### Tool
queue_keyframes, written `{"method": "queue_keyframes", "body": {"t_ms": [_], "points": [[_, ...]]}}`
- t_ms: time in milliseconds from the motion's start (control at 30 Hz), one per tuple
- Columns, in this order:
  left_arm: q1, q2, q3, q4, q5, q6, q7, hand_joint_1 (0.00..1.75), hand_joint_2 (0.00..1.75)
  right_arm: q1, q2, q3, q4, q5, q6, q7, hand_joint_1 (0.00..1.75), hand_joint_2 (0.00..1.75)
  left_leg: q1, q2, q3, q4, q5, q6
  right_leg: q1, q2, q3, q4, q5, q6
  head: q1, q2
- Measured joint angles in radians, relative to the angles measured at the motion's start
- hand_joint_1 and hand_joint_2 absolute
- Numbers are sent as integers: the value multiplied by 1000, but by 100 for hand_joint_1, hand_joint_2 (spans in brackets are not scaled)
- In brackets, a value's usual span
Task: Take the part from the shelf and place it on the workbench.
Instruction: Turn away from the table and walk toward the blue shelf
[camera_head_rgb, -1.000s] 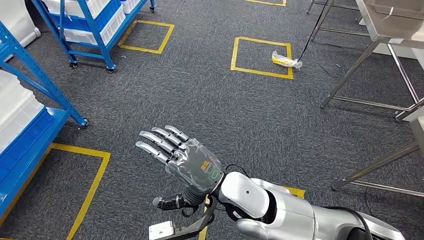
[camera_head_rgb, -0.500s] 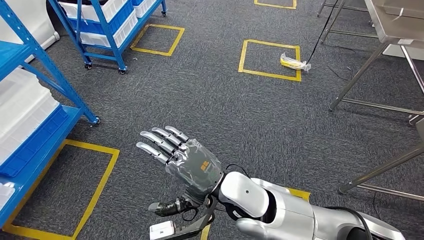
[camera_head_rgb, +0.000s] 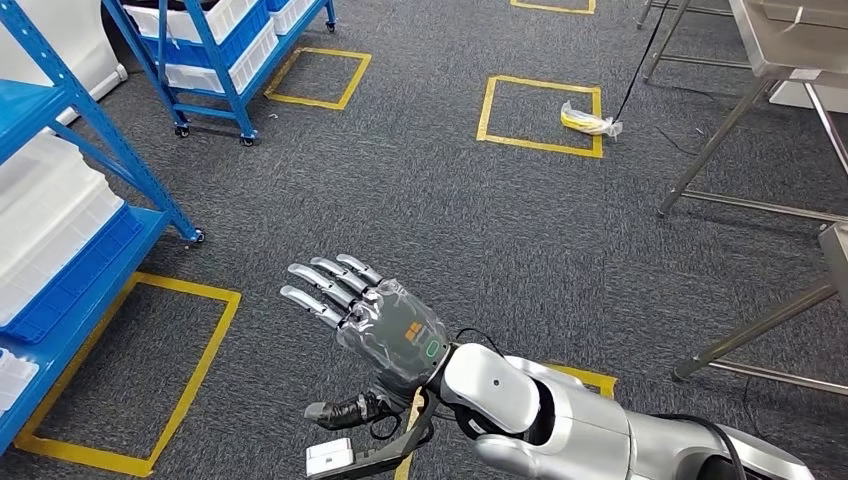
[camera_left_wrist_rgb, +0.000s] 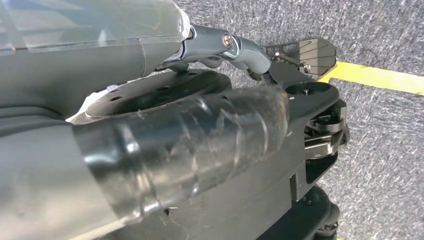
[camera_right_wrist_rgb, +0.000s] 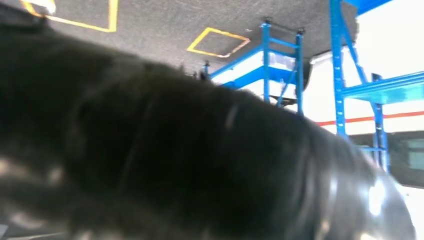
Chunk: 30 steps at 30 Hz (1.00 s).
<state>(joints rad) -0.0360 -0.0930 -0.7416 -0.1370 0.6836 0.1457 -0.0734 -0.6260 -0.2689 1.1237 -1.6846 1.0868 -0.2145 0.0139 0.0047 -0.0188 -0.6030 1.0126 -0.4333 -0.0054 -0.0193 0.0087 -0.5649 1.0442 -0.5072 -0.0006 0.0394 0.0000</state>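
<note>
One hand, the right (camera_head_rgb: 385, 330), raised palm-down over grey carpet (camera_head_rgb: 480, 230) in the head view: wide open, fingers (camera_head_rgb: 320, 285) spread and straight, thumb (camera_head_rgb: 340, 408) angled below, nothing held. Silver forearm cut off at the lower edge. In the right wrist view, mostly a dark blur close to the lens.

Left hand (camera_left_wrist_rgb: 150, 125) seen in its wrist view as grey cover and thick thumb, too close and crowded to tell open from closed.

Farther out, a blue shelf (camera_head_rgb: 70, 290) cut off at the left edge, stacked with white bins (camera_head_rgb: 45, 215). Part itself not made out; presumably among those bins. Second blue shelf (camera_head_rgb: 225, 70) on wheels beyond. Small yellow packet (camera_head_rgb: 590, 122) on the carpet at the edge of a taped square. Steel worktop (camera_head_rgb: 790, 45) at far right, mostly out of frame.
</note>
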Motion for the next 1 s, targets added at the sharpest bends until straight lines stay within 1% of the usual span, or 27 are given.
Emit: {"method": "queue_keyframes", "body": {"t_ms": [33,67,100,133,167,200,233,267,300,333,367,400,433,500,533,567,600,633,700,733,767,800,833,867,900,933,1000], "points": [[0,0,0,0,0,0,-1,0,0,0,0,0,0,1,0,2,0,0,2,0,-3,2,-1,-6,1,-3,-2,-2,5,-9,0,0],[0,0,0,0,0,0,-1,0,0,-1,0,0,0,1,-1,2,0,0,3,0,-9,12,-12,-9,1,-6,-3,-6,11,-20,0,0],[0,0,0,0,0,0,-2,0,0,-2,1,0,0,2,-2,2,0,0,2,1,-23,41,-36,-11,2,-9,-6,-10,17,-30,-1,0],[-1,1,0,0,0,0,-3,0,0,-2,2,0,0,2,-3,1,0,0,1,2,-43,91,-71,-10,4,-11,-10,-12,22,-39,-1,0],[-2,1,0,0,0,0,-4,0,0,-2,3,1,0,2,-2,1,0,0,-1,3,-70,158,-111,-9,10,-13,-15,-13,26,-46,-1,0],[-4,1,0,0,1,1,-4,0,0,-2,4,2,0,2,-1,1,0,0,-4,3,-95,227,-145,-8,16,-15,-21,-13,29,-51,-1,0],[-5,1,0,0,1,1,-5,0,0,-2,4,4,0,2,0,1,0,0,-6,3,-110,276,-164,-6,22,-16,-26,-12,32,-55,-1,0],[-6,1,0,0,1,1,-6,0,0,-2,5,5,0,2,1,1,0,0,-8,3,-109,291,-164,-3,28,-17,-30,-11,34,-58,-1,0],[-6,0,0,0,1,1,-6,0,0,-2,5,6,0,2,2,2,0,0,-10,3,-87,266,-146,2,32,-17,-32,-10,35,-60,-1,0],[-4,0,0,0,1,2,-5,0,0,-2,5,7,0,2,4,3,0,0,-12,3,-50,207,-117,8,36,-17,-33,-8,36,-60,-1,0],[-2,0,0,0,1,2,-4,0,0,-2,5,8,-1,2,6,3,0,0,-13,3,-11,138,-90,15,39,-16,-34,-5,35,-60,-1,0],[0,0,0,0,1,2,-3,0,0,-3,5,9,-1,2,7,4,0,0,-15,4,23,76,-73,20,42,-16,-37,-1,35,-59,-1,0],[1,0,0,0,1,2,-3,0,0,-4,6,11,-2,2,8,5,0,0,-16,4,43,34,-65,24,44,-16,-41,2,36,-56,-1,0],[3,-1,0,0,1,2,-4,0,0,-4,6,13,-4,1,9,5,0,0,-18,2,51,7,-65,28,45,-16,-50,5,39,-49,-1,0],[4,-2,0,0,1,2,-5,0,0,-5,6,13,-5,0,9,4,0,0,-15,2,51,3,-62,33,45,-16,-52,5,39,-45,-1,0],[4,-4,0,0,1,2,-6,0,0,-6,5,13,-5,-2,8,3,0,0,-13,2,54,-3,-58,37,45,-14,-55,13,33,-39,-1,0],[5,-5,0,0,0,3,-7,0,0,-8,5,13,-5,-3,7,0,0,0,-9,3,57,-9,-54,41,44,-12,-65,37,18,-32,-1,0],[5,-5,0,0,0,3,-8,0,0,-9,5,13,-5,-4,5,-3,0,0,-6,5,60,-14,-52,44,40,-10,-85,79,-7,-24,0,0],[6,-5,0,0,0,3,-9,0,0,-9,4,14,-3,-6,2,-8,0,0,-6,6,60,-15,-51,46,28,-8,-147,203,-62,-10,0,0],[6,-5,0,0,0,3,-10,0,0,-9,4,14,-2,-6,2,-9,0,0,-5,6,60,-14,-52,45,21,-9,-175,255,-75,-4,0,0],[6,-5,0,0,0,4,-10,0,0,-8,4,14,-1,-6,2,-8,0,0,-4,5,62,-14,-53,44,14,-9,-188,275,-70,1,0,0],[7,-5,0,0,0,4,-10,0,0,-8,4,14,-1,-6,4,-6,0,0,-3,4,64,-14,-56,42,8,-9,-183,258,-46,5,0,0],[7,-5,0,0,0,4,-10,0,0,-8,4,14,-1,-6,6,-4,0,0,-1,2,69,-13,-59,38,3,-9,-157,201,-7,8,0,0],[7,-5,0,0,0,5,-11,0,0,-8,4,14,-1,-6,8,-2,0,0,2,1,74,-13,-64,33,-1,-9,-123,131,27,11,0,0],[8,-5,0,0,1,6,-11,0,0,-8,4,14,-1,-6,8,-1,0,0,2,0,78,-12,-69,27,0,-9,-93,69,50,12,0,0],[8,-4,0,0,1,6,-11,0,0,-9,4,14,-2,-6,8,0,0,0,2,-1,80,-12,-72,21,2,-9,-71,28,59,9,0,0],[9,-4,0,0,2,7,-13,0,0,-10,4,14,-2,-6,6,2,0,0,0,-2,80,-14,-76,10,10,-8,-61,8,50,-1,-1,0]]}}
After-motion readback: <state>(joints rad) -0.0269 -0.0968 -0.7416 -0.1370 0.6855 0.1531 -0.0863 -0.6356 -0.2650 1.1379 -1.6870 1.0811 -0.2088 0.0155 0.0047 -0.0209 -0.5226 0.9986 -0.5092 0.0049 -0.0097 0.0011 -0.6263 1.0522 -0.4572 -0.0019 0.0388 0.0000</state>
